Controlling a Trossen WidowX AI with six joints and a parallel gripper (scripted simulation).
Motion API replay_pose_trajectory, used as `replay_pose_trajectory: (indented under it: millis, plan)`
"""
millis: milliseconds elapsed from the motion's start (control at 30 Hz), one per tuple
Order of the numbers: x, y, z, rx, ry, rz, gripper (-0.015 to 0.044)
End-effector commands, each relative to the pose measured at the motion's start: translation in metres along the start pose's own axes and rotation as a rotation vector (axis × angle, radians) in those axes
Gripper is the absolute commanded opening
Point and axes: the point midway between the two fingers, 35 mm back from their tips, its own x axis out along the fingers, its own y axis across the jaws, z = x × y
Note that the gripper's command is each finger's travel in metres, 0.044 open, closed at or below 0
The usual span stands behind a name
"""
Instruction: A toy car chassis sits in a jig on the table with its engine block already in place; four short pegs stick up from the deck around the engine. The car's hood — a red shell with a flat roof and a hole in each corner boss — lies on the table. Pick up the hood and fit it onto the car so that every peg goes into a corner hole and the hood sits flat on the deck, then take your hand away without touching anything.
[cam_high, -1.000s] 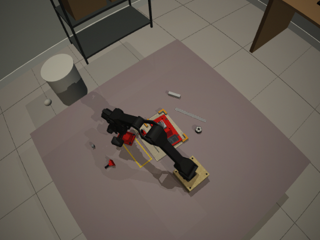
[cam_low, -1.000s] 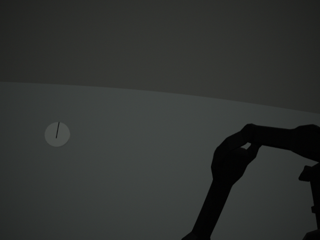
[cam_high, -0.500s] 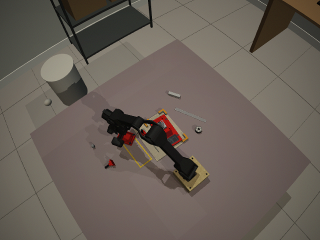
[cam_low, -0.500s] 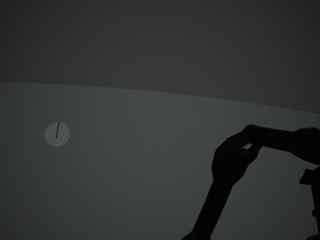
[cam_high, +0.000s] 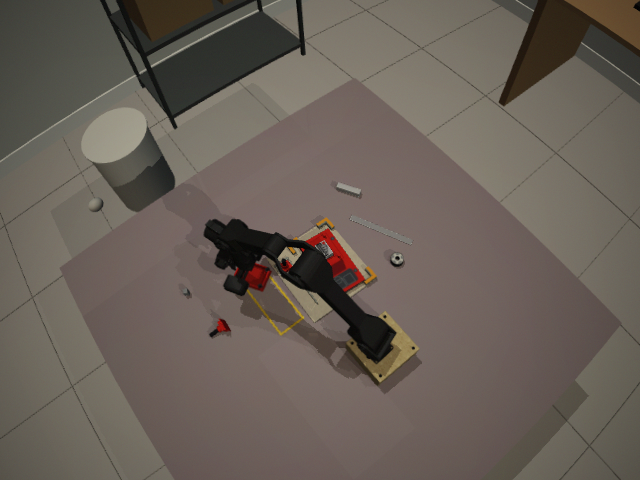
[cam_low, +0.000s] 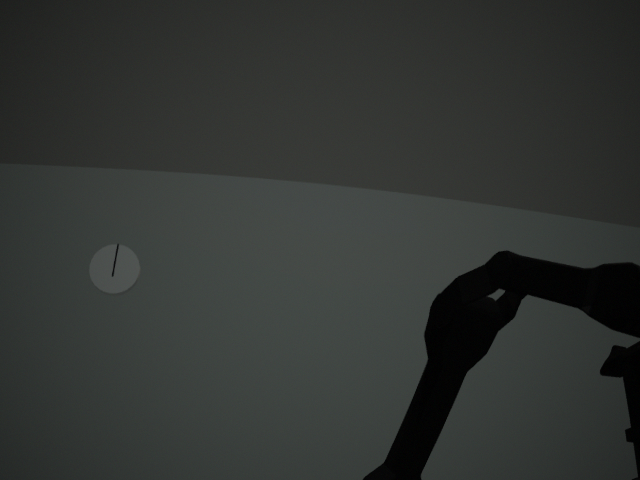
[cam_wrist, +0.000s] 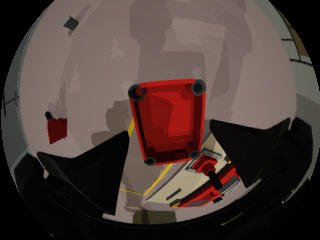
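The red hood (cam_high: 260, 277) (cam_wrist: 172, 117) shows its recessed side and dark corner bosses in the wrist view, over the far end of a yellow outline (cam_high: 264, 312). My gripper (cam_wrist: 171, 130) is open and empty above it; the hood appears between and ahead of the fingertips, with no contact visible. The red chassis (cam_high: 336, 262) (cam_wrist: 192, 201) sits in the jig on a beige board (cam_high: 316, 312), with its grey engine block (cam_high: 324, 249) in place. The arm covers part of the board. The pegs are too small to make out. The exterior view shows dark arm links and a pale round clock on the wall.
A red piece with a black stem (cam_high: 222, 326) (cam_wrist: 57, 130) and a small grey block (cam_high: 186, 292) (cam_wrist: 71, 23) lie left of the outline. Another red part (cam_high: 285, 265) stands beside the chassis. A white bar (cam_high: 348, 189), long strip (cam_high: 381, 229) and round wheel-like part (cam_high: 397, 257) lie beyond.
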Motion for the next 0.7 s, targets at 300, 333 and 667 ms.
replay_pose_trajectory:
  millis: [300,333,667]
  plan:
    - [0.0065,-0.0002,0.0001,-0.001,-0.001,-0.003,0.0440]
    - [0.0070,-0.0002,0.0001,-0.001,-0.001,-0.003,0.0440]
    - [0.0064,0.0000,-0.0001,0.000,0.000,0.000,0.0308]
